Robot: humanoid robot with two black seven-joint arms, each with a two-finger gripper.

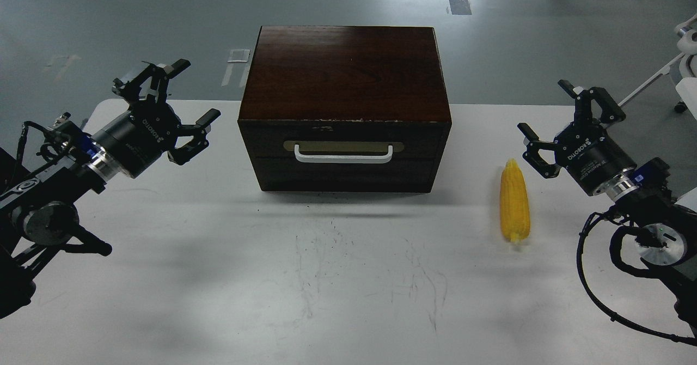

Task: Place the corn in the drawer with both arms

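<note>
Sitting mid-table (218, 278), the dark box (346, 71) has its drawer (344, 155) closed. Both arms hover apart, left gripper (188, 90) and right gripper (555, 111) spread wide, empty. Corn (515, 201) lies right of the box, near the right gripper.

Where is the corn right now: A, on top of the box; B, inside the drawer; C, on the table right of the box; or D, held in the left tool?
C: the corn lies on the table to the right of the box, whose drawer is shut, and both tools are open and empty.
</note>
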